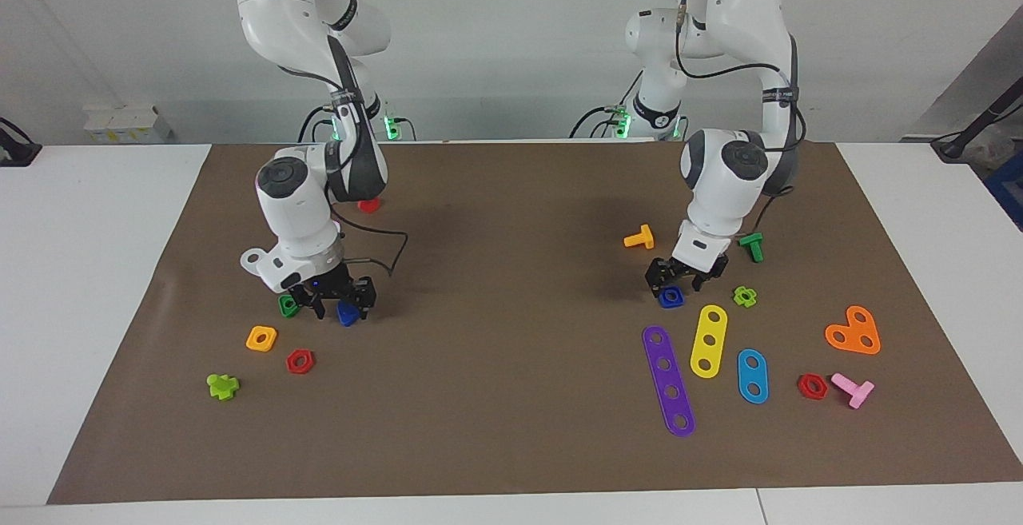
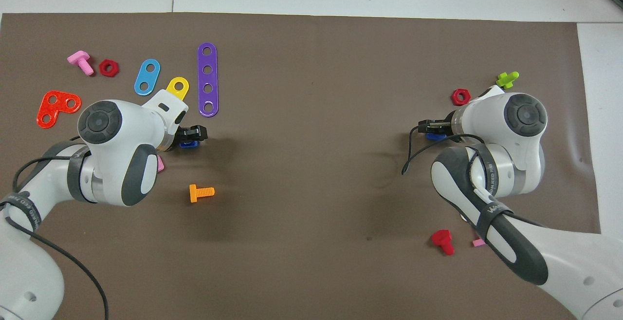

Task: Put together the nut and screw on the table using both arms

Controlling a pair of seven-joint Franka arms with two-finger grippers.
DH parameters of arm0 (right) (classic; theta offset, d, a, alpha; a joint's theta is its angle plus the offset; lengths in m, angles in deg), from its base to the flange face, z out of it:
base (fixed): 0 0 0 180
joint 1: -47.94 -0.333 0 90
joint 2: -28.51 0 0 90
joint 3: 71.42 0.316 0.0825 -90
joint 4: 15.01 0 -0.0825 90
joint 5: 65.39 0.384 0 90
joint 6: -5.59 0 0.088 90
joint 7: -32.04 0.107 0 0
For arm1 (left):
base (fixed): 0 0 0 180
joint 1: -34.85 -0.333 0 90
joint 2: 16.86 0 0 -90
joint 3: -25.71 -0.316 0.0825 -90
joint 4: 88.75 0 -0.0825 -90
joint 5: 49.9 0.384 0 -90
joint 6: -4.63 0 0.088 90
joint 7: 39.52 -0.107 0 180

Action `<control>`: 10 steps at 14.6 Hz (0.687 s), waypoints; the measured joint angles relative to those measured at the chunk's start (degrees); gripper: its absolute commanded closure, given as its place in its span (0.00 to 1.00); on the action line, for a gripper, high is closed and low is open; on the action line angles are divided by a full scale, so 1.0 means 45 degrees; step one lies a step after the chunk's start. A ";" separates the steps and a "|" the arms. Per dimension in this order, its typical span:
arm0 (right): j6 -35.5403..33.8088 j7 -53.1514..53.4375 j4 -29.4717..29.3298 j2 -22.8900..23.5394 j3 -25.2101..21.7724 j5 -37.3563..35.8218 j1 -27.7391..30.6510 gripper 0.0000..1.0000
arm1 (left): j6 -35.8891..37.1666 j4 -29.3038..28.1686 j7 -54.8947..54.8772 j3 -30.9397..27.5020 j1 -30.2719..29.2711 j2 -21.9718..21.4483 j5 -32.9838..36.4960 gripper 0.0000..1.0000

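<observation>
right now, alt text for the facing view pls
Two white robot arms reach down to a brown mat strewn with coloured plastic parts. The right pincer is down at the dark-blue screw; the left pincer is just above the dark-blue nut.

One camera sits high across the table [image 1: 511, 429], facing both arms; the other hangs above the robots' end, looking steeply down (half a turn apart); both share the brown mat [image 2: 311, 115] around each claw.
</observation>
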 measured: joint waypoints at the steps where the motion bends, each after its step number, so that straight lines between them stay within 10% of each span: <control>1: 0.0000 0.0000 0.0121 -0.0011 0.0000 0.0000 0.0000 0.38 | -0.0002 0.0006 -0.0001 -0.0001 0.0000 0.0000 0.0000 0.39; 4: 0.0012 -0.0001 0.0326 -0.0064 0.0001 0.0000 -0.0001 1.00 | -0.0002 0.0023 -0.0003 0.0000 0.0000 -0.0001 0.0001 0.73; 6: 0.0021 -0.0128 0.0327 -0.0164 0.0002 0.0000 -0.0003 1.00 | -0.0005 0.0042 -0.0012 -0.0001 0.0001 -0.0010 0.0003 1.00; 10: 0.0109 -0.0461 0.0179 -0.0489 0.0032 0.0000 -0.0021 1.00 | -0.0005 0.0078 -0.0012 -0.0002 0.0001 -0.0009 0.0003 1.00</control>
